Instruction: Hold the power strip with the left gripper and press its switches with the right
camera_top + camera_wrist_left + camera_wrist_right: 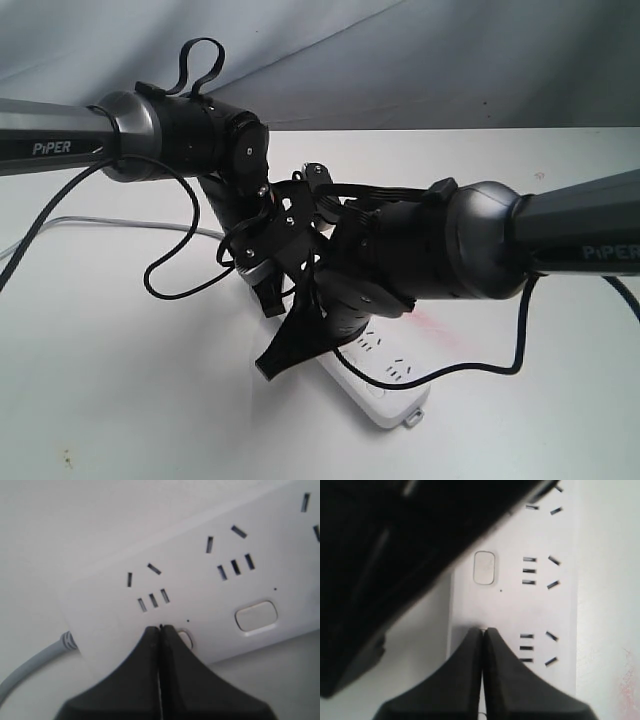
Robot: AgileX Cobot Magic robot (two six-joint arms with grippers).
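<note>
The white power strip [392,385] lies on the table, mostly hidden under both arms. My left gripper [161,628] is shut, its tips resting on the strip's top near the cord end, right beside a half-covered switch [187,639]. A second switch [256,615] shows farther along. The grey cord [30,676] leaves the rounded end. My right gripper [483,629] is also shut, tips down on the strip's switch-side edge, one switch [484,567] lying clear ahead of it. From outside, the left gripper [270,297] and right gripper [274,366] crowd together over the strip.
A white table [120,400] carries everything. The left arm's dark body [385,565] fills the space just beyond my right fingers. The strip's small end tab [412,420] points toward the front. Black cables [170,280] loop off both arms; a grey backdrop [400,60] stands behind.
</note>
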